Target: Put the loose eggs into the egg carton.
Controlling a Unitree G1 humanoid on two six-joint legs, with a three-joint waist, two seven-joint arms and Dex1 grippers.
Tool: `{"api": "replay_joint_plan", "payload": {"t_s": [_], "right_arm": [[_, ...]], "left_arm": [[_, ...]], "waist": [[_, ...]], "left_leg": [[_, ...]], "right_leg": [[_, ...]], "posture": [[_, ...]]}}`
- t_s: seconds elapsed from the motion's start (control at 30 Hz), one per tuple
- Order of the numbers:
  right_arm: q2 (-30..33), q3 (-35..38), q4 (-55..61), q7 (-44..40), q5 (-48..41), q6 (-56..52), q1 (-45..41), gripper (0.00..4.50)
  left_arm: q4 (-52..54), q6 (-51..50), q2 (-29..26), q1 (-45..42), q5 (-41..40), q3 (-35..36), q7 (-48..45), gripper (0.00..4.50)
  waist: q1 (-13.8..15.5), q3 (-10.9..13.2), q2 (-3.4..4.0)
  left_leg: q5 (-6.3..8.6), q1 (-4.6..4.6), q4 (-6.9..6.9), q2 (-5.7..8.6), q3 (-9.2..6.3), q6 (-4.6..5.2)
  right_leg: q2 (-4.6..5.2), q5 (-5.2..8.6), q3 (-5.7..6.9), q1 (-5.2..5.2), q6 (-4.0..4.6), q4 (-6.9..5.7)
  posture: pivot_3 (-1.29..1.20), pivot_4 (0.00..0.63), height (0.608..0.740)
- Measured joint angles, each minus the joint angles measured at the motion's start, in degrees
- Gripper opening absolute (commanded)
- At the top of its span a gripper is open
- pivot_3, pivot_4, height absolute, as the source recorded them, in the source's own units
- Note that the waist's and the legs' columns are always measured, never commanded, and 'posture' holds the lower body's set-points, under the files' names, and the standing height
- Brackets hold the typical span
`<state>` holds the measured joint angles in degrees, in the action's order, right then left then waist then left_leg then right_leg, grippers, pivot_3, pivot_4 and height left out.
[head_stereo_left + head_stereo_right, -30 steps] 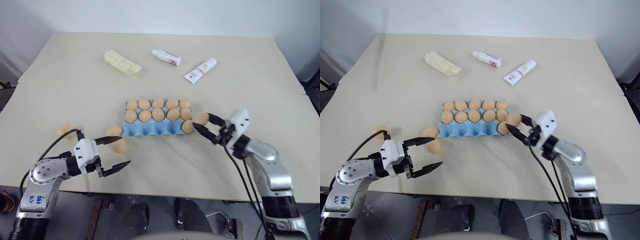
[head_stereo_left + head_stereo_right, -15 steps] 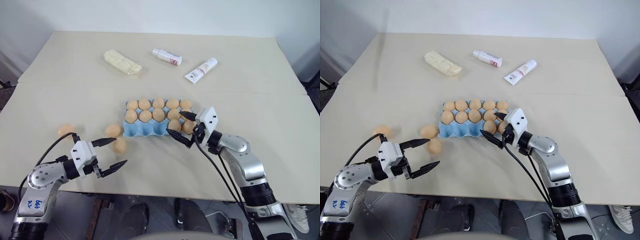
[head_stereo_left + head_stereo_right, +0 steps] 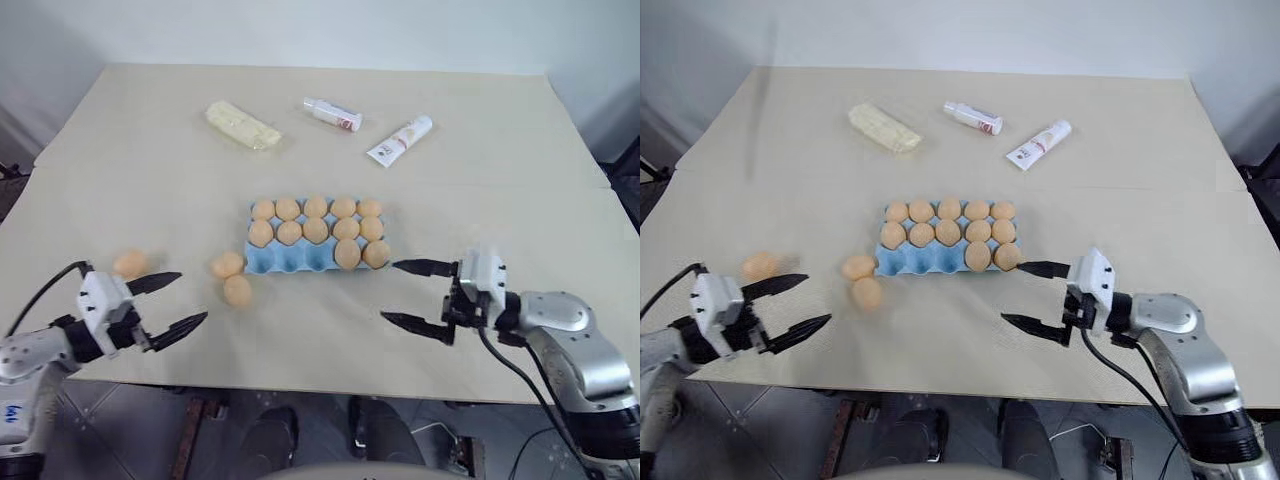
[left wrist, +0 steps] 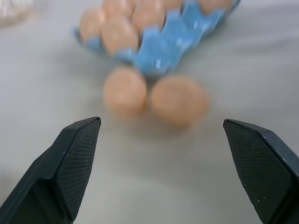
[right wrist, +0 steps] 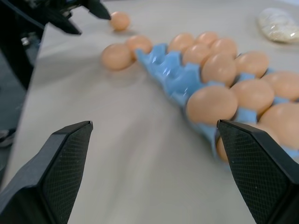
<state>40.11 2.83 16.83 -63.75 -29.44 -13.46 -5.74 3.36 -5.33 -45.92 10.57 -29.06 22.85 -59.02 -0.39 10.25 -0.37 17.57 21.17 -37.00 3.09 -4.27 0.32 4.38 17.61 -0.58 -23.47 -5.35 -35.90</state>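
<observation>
My right gripper hangs with fingers spread and empty beside the egg carton, whose near row has three cups free. My left gripper, fingers likewise apart, faces two loose eggs at the carton's left end; the head view adds a third egg.

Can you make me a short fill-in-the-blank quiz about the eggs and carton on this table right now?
1. The number of loose eggs lying on the table is ____.
2. The front row of the egg carton holds ____ eggs.
3. The carton's colour is light ____.
4. The left gripper and the right gripper both have their fingers ____.

Missing words: three; two; blue; open
</observation>
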Motion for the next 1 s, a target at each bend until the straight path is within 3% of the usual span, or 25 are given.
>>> {"api": "replay_joint_plan", "payload": {"t_s": [0.23, 0.5, 0.77, 1.0], "right_arm": [[-1.1, -1.5, 1.1, -0.9, 0.6, 2.3, -1.3, 4.47], [-2.7, -3.1, 1.1, 0.9, 2.9, 3.6, -1.1, 4.47], [-4.2, -4.6, 2.5, 3.3, 3.0, 3.4, -0.7, 4.47], [-4.6, -4.9, 3.5, 5.1, 3.0, 2.9, -0.3, 4.50]], "left_arm": [[-4.1, 0.3, 0.7, -2.0, 2.4, -1.9, -1.5, 4.50], [-1.7, -1.7, 7.5, -6.5, 6.1, -12.0, 3.8, 4.50], [-1.5, -2.7, 16.2, -12.0, 10.8, -16.3, 14.0, 4.50], [3.1, -4.8, 18.7, -10.0, 11.1, -17.8, 16.7, 2.40]], "waist": [[1.1, 0.0, -0.01], [1.7, 0.0, -0.01], [1.8, 0.0, 0.00], [1.7, 0.0, 0.00]], "left_leg": [[0.01, 0.06, -0.03, -0.01, -0.05, 0.00], [0.04, 0.11, -0.01, -0.01, -0.03, -0.04], [0.00, 0.03, -0.10, 0.02, -0.03, -0.07], [-0.01, 0.04, -0.08, 0.04, -0.03, -0.07]], "right_leg": [[0.04, -0.01, 0.04, 0.03, 0.01, 0.09], [0.01, -0.02, 0.04, -0.01, 0.00, 0.17], [0.00, -0.03, 0.04, 0.02, -0.03, -0.04], [0.00, -0.03, 0.03, 0.01, -0.04, 0.01]], "posture": [[0.00, 0.150, 0.740], [0.00, 0.150, 0.740], [0.00, 0.150, 0.740], [0.00, 0.150, 0.740]]}}
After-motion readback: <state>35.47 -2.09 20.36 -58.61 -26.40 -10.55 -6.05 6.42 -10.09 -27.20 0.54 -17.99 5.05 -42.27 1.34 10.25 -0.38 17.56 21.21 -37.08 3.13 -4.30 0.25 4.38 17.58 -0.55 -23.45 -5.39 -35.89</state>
